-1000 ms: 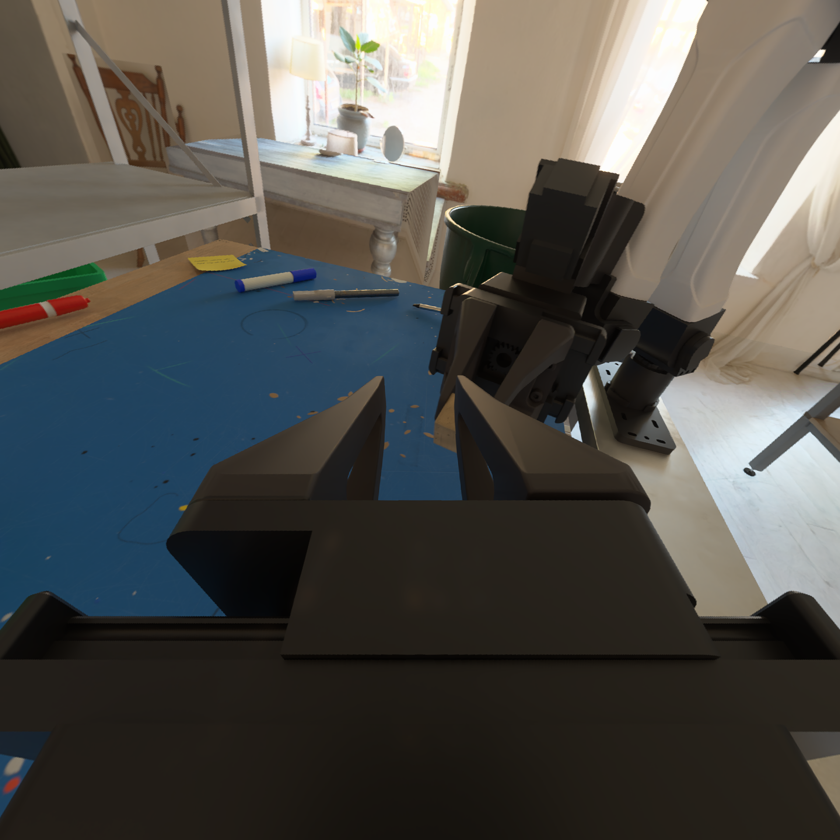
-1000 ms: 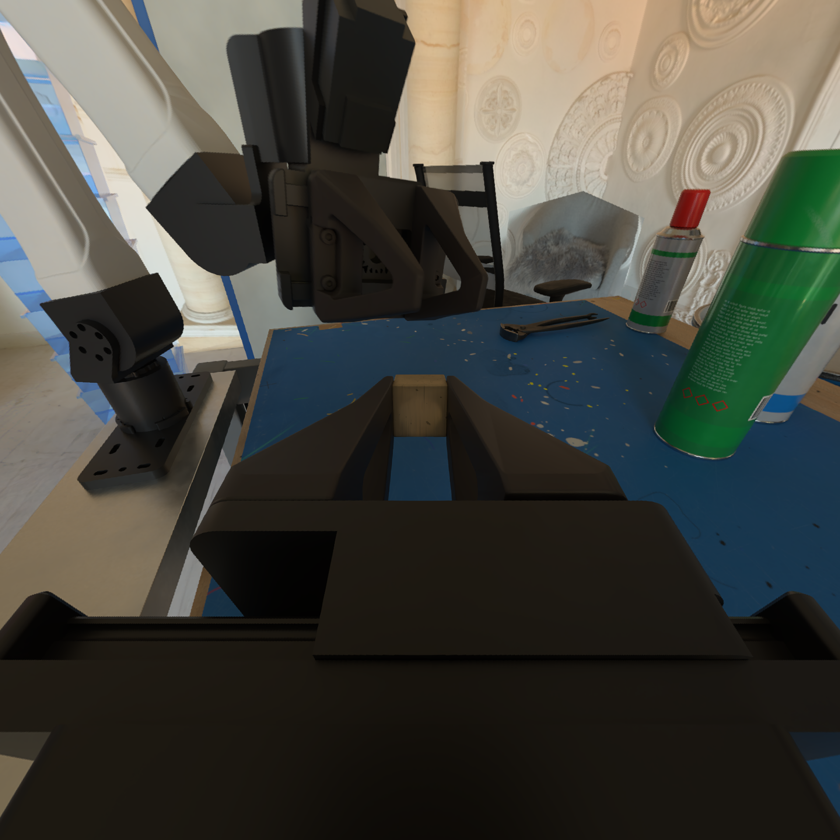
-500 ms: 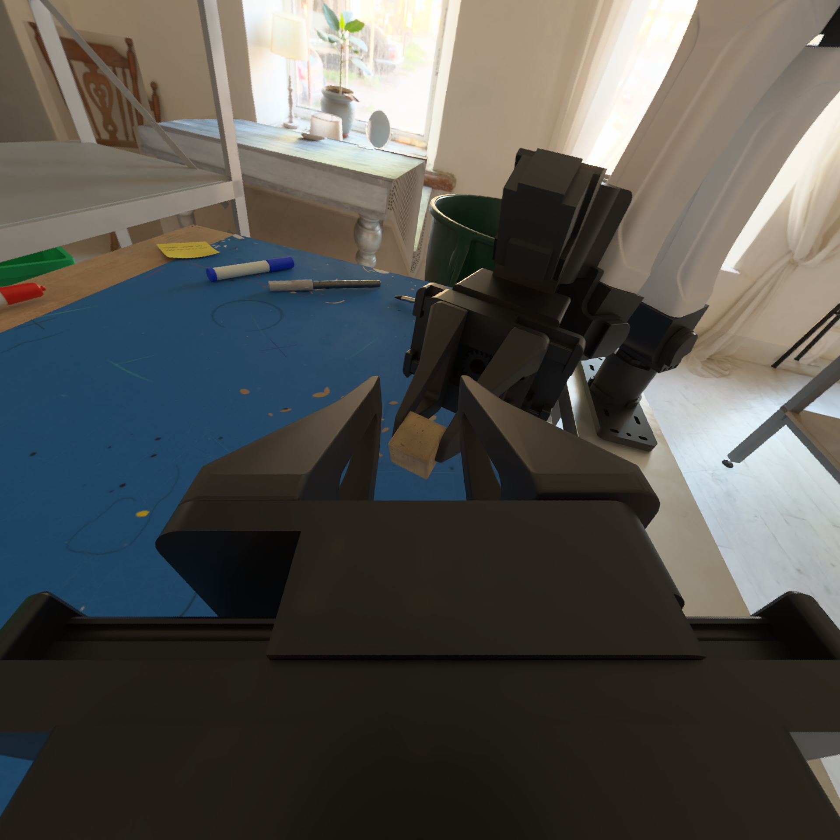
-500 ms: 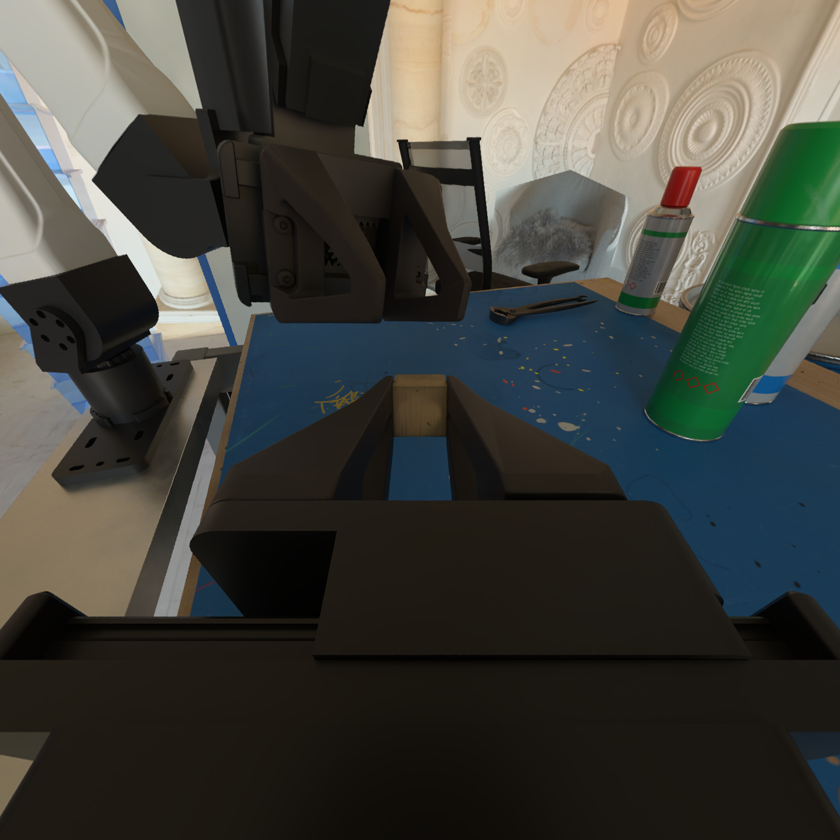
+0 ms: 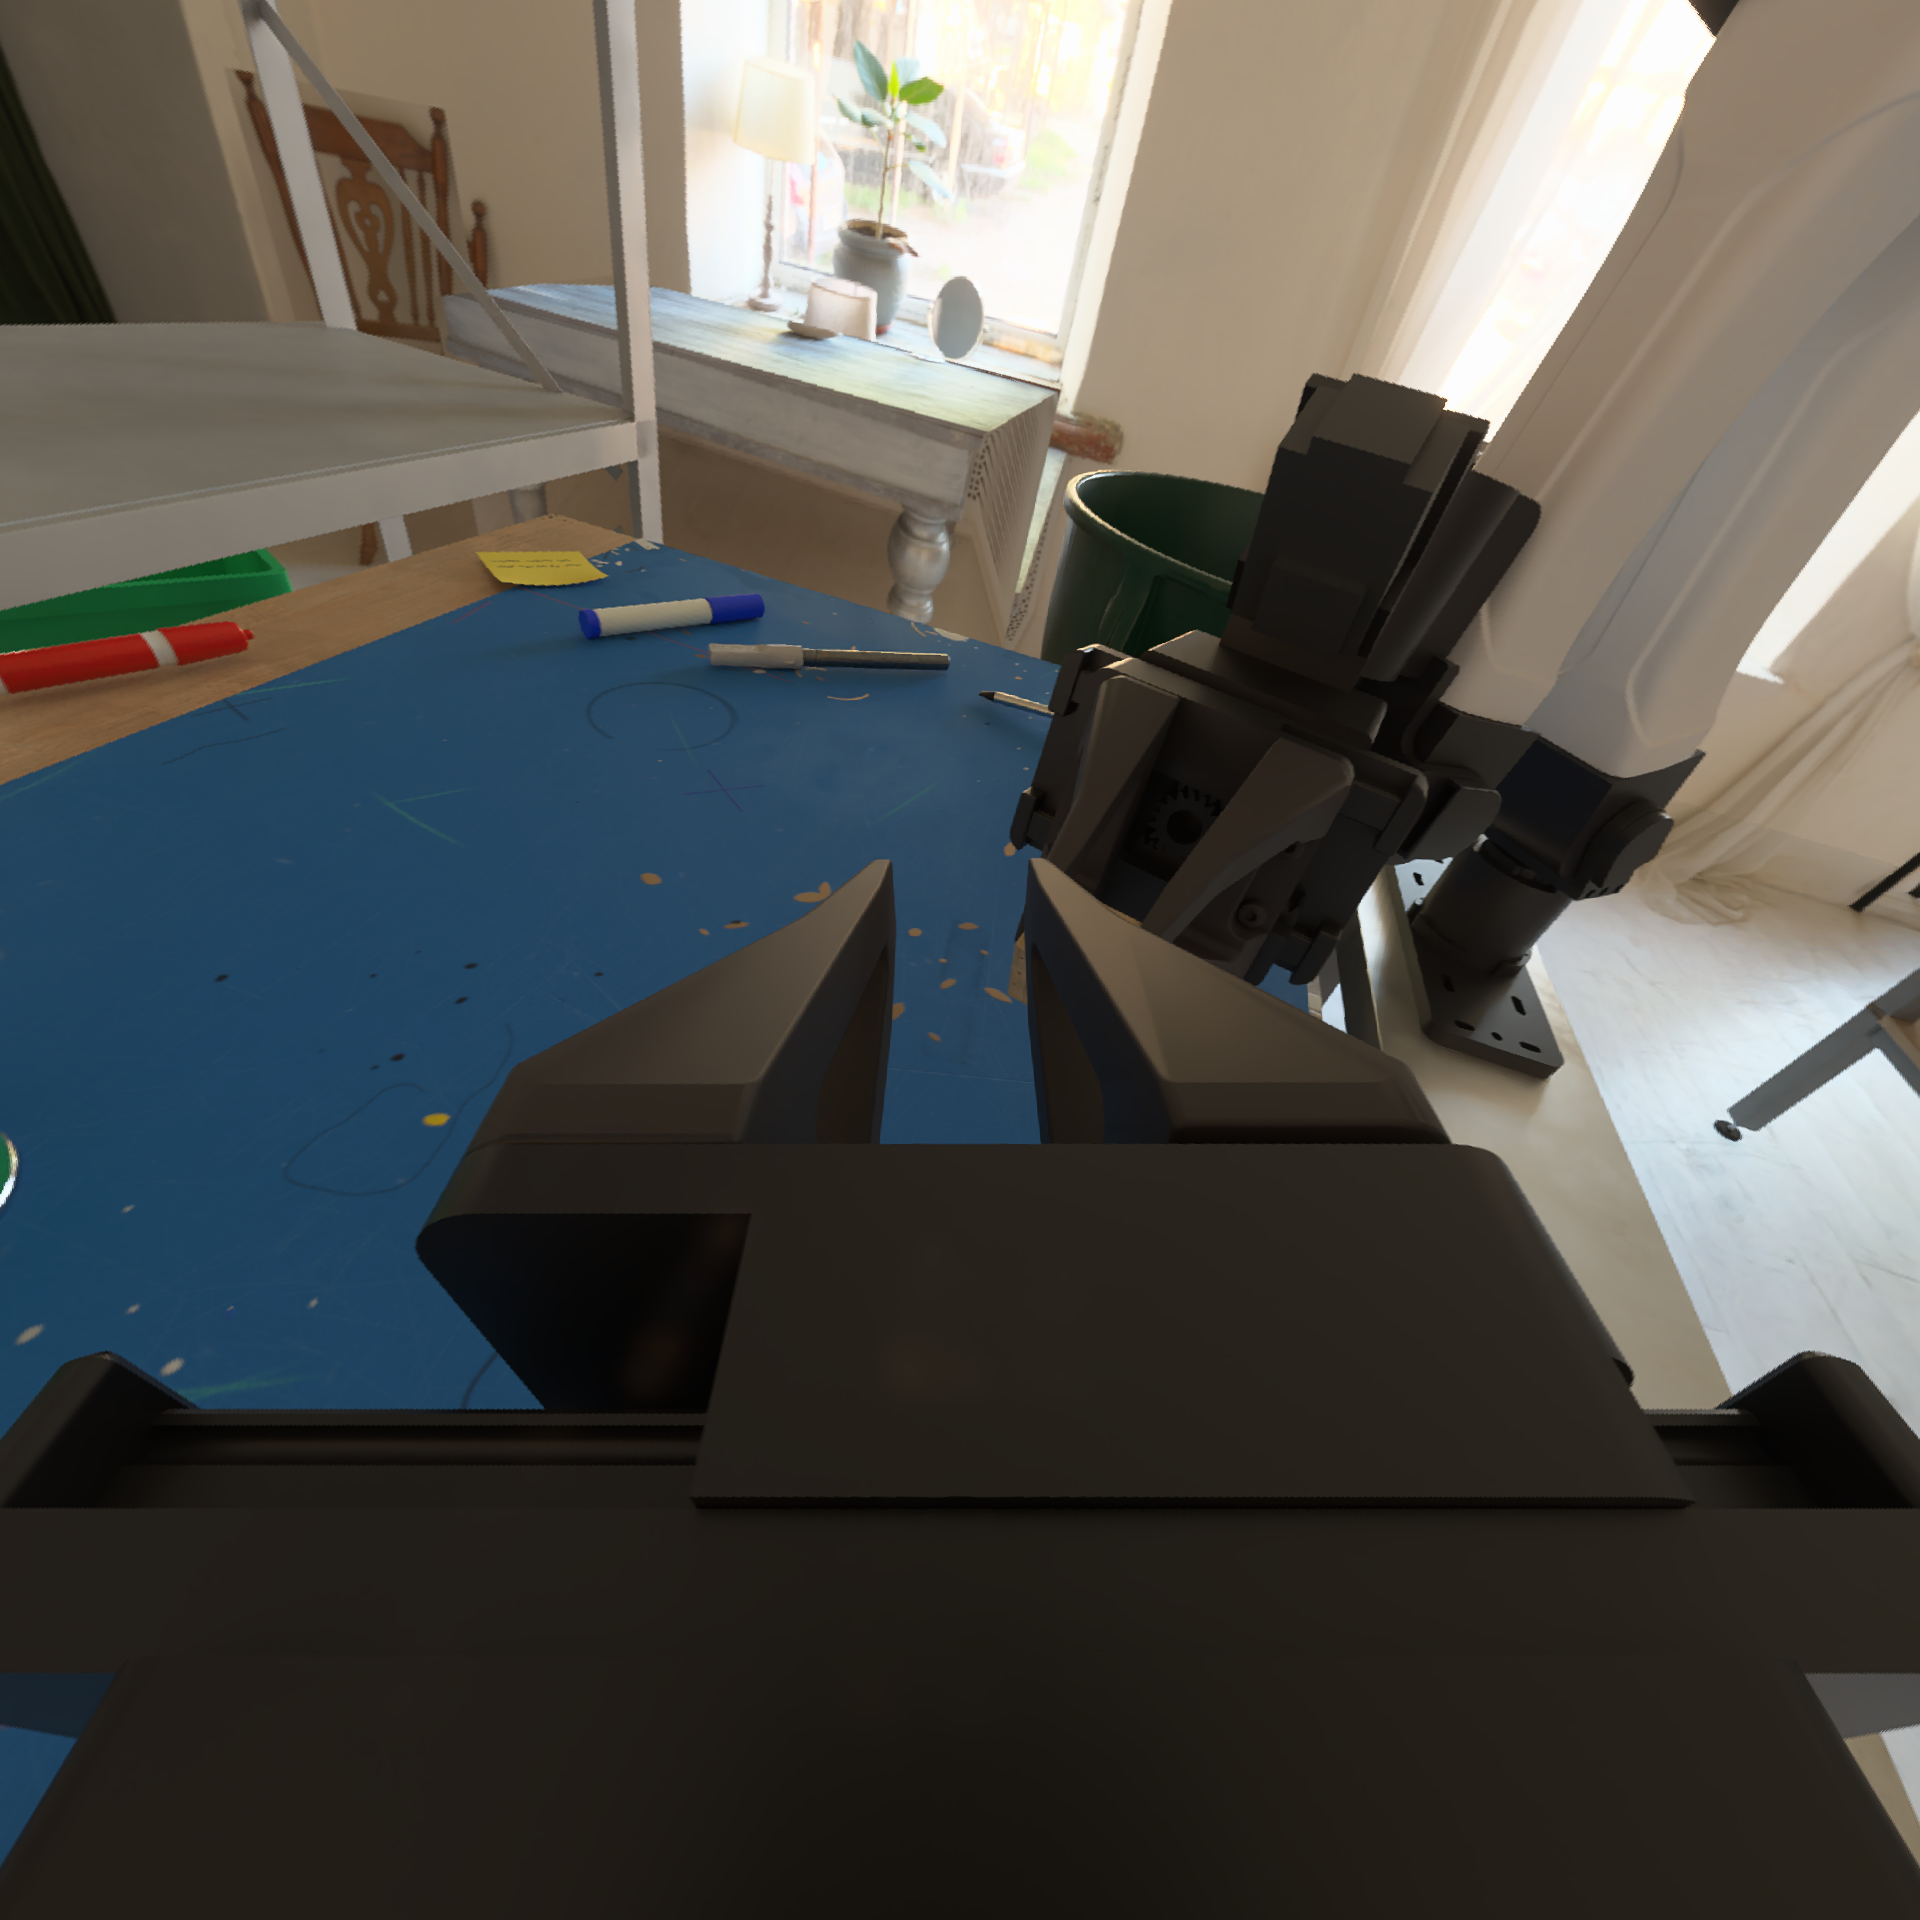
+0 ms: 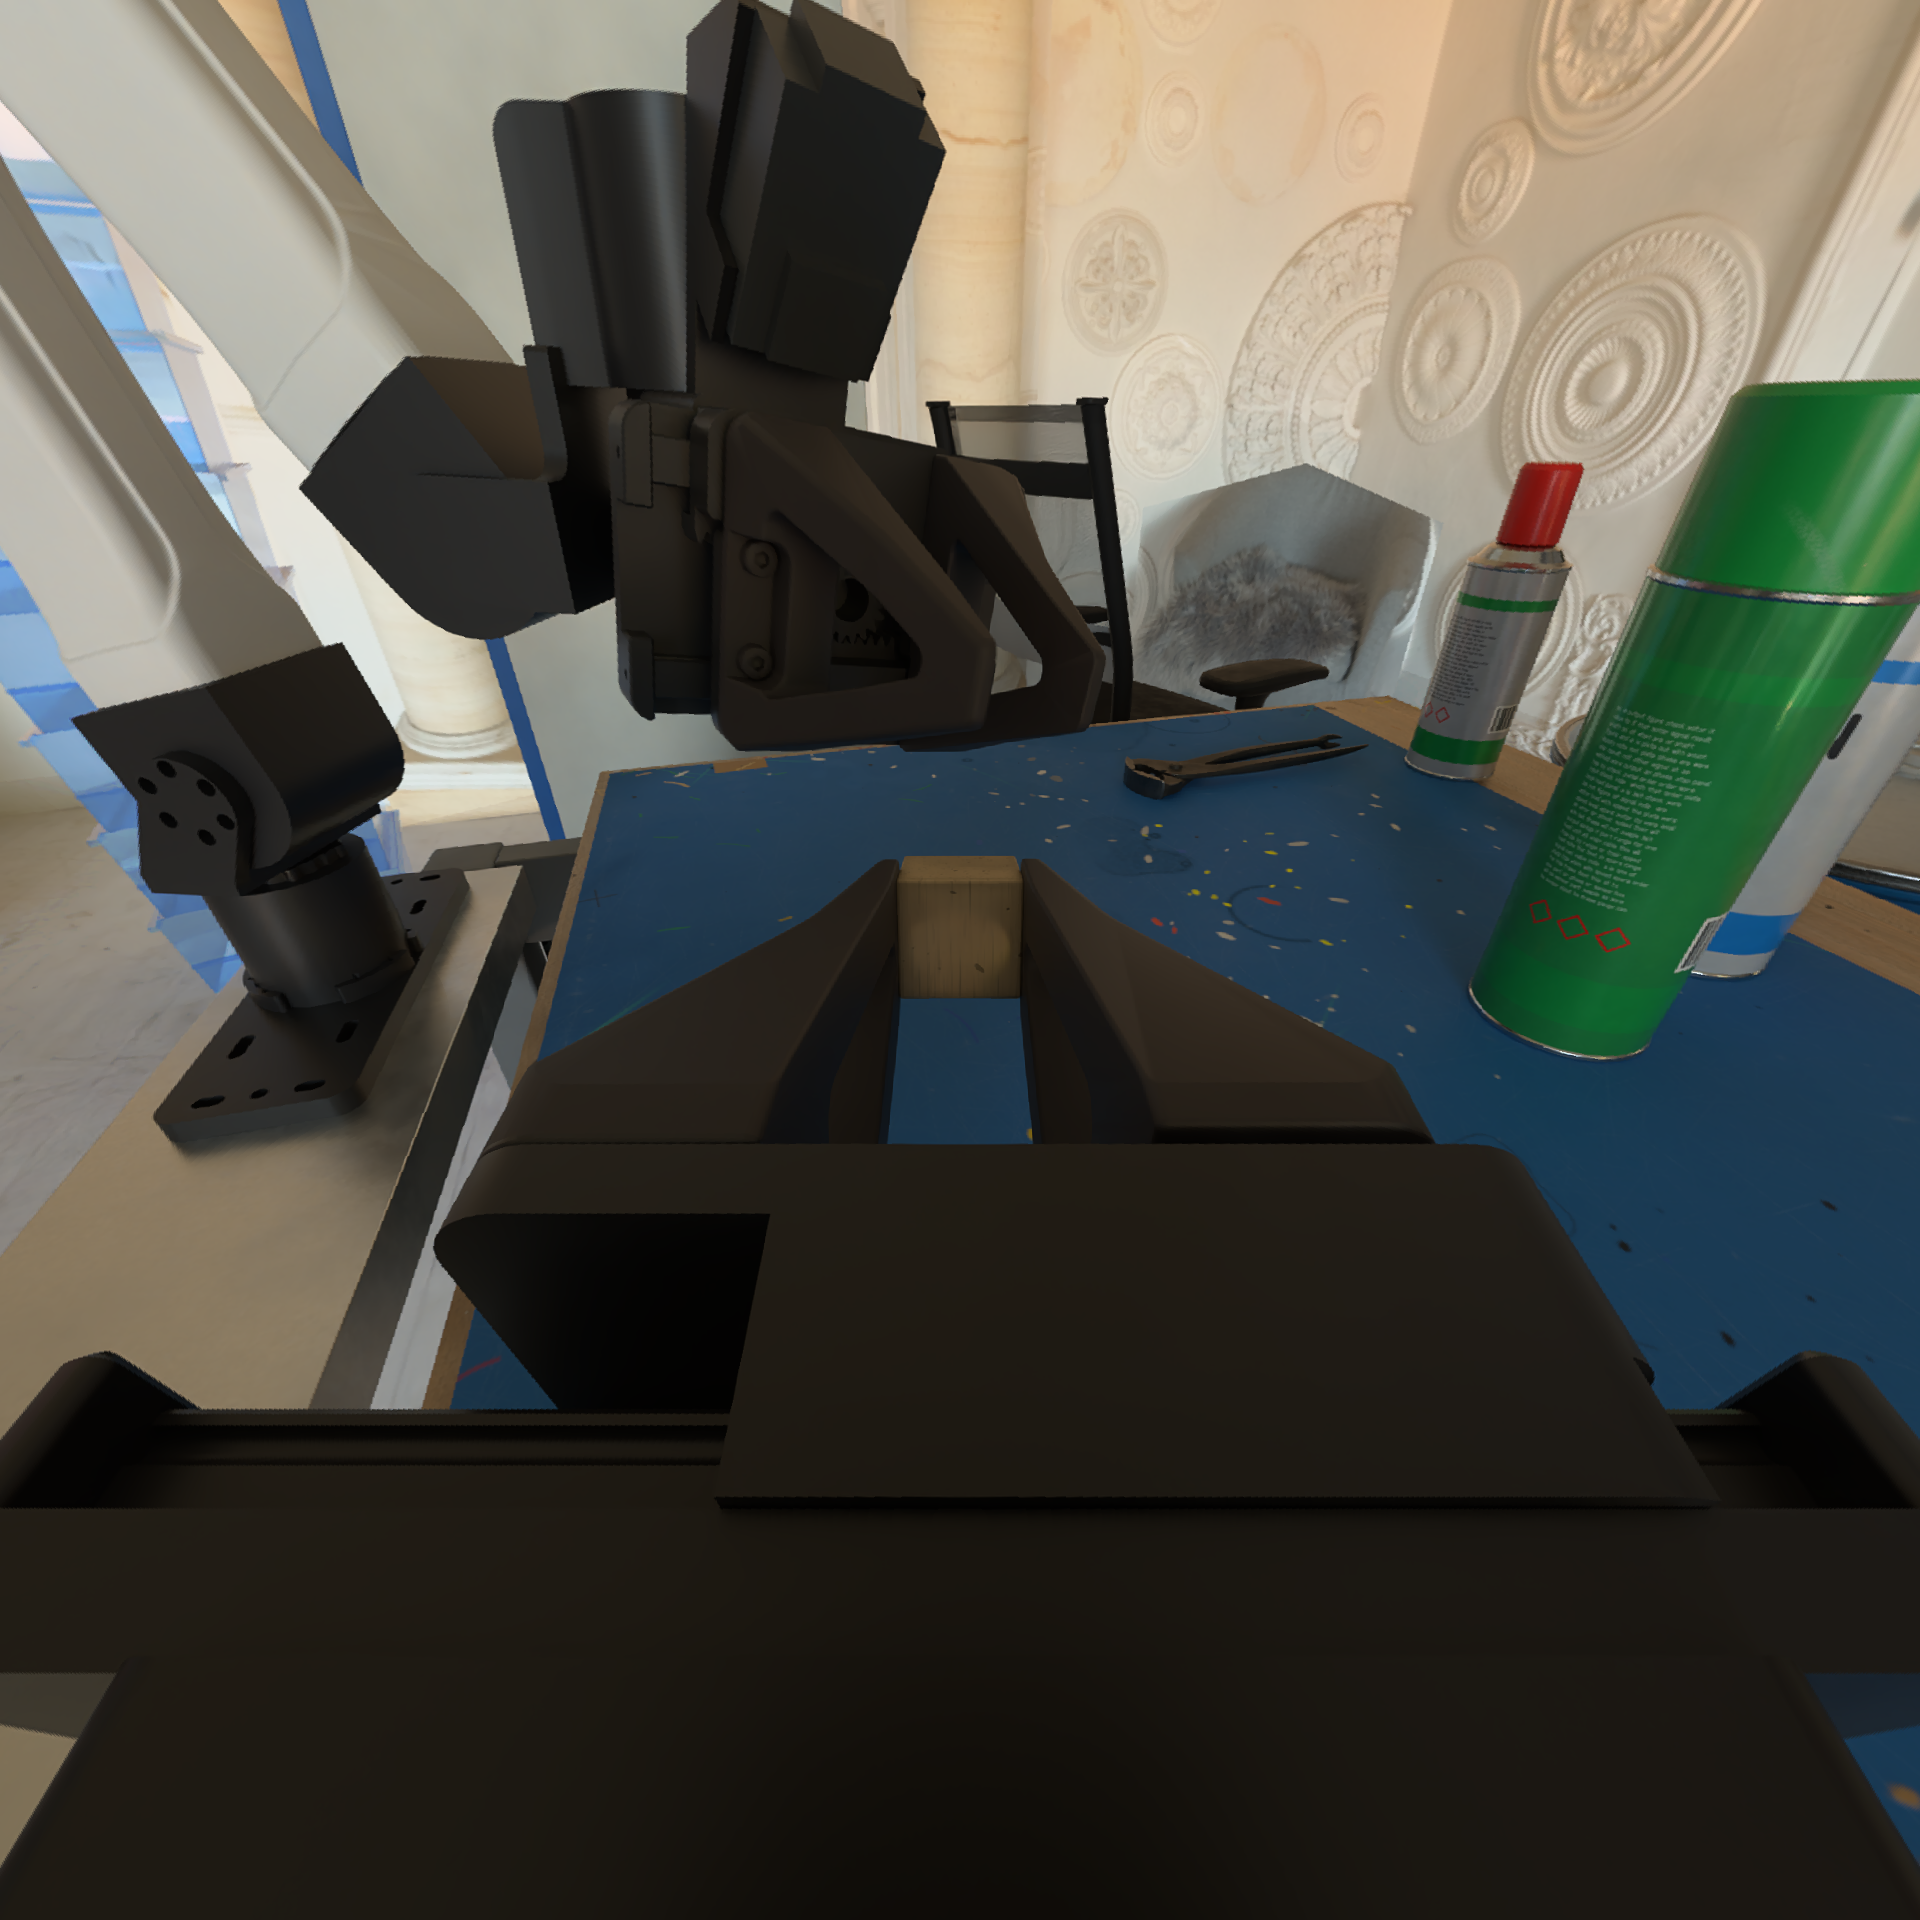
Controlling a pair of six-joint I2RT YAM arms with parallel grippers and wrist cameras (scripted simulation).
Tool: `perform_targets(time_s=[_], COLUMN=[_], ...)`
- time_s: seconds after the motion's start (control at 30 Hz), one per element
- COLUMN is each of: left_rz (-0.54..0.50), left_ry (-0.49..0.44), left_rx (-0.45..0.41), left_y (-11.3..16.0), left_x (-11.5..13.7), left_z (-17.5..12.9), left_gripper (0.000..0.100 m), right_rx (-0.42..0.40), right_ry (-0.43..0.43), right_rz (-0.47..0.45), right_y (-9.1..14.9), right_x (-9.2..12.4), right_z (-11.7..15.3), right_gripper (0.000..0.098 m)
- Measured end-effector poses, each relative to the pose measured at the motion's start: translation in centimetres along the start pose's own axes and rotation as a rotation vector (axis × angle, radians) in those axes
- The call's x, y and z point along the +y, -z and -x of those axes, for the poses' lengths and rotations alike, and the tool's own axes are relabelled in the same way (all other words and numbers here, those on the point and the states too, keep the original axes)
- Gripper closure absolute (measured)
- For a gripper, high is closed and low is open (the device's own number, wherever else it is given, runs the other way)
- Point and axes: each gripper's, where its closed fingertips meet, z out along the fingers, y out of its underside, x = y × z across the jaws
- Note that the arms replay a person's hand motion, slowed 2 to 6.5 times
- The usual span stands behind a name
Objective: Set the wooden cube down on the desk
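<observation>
The wooden cube (image 6: 958, 925) is a small pale block held between the fingertips of my right gripper (image 6: 958, 883), which is shut on it low over the blue mat (image 6: 1299, 1164) of the desk. I cannot tell whether the cube touches the mat. My left gripper (image 5: 958, 883) is open and empty above the mat (image 5: 416, 883). In the right wrist view it (image 6: 1039, 717) hangs beyond the cube, to the upper left. In the left wrist view the right gripper (image 5: 1195, 831) points down just beyond my right finger, which hides the cube.
A tall green spray can (image 6: 1683, 727), a smaller red-capped can (image 6: 1496, 634) and pliers (image 6: 1236, 764) stand at the mat's right and far side. A blue-white marker (image 5: 670, 615), a grey pen (image 5: 826, 657), a red marker (image 5: 125, 655) and a white shelf (image 5: 260, 416) lie far left.
The left gripper has drawn back from the right gripper, and the cube no longer shows between its fingers. The right gripper still holds the cube.
</observation>
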Motion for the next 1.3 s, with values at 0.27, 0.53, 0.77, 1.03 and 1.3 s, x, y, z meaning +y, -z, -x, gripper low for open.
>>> perform_targets(time_s=[0.27,0.53,0.77,1.03,1.3], left_rz=[-0.008,0.018,0.026,0.013,0.01], left_ry=[-0.006,-0.008,0.006,0.015,0.004], left_rx=[0.049,0.065,-0.02,-0.043,0.004], left_y=[-0.5,-1.0,-0.7,0.0,-0.3], left_x=[-0.2,0.6,0.6,0.2,0.0], left_z=[-1.1,-1.9,-0.4,0.5,-0.5], left_gripper=[0.07,0.069,0.084,0.083,0.072], right_rx=[0.021,0.025,0.011,0.006,0.023], right_ry=[-0.01,-0.003,-0.001,0.003,-0.007], right_rz=[0.034,0.048,0.012,-0.003,0.02], right_y=[-0.1,-0.3,-0.3,0.0,0.0], right_x=[0.8,1.1,0.3,0.0,0.5], right_z=[-0.3,-0.1,0.1,0.0,-0.3], right_gripper=[0.0789,0.0789,0.0789,0.0789,0.0789])
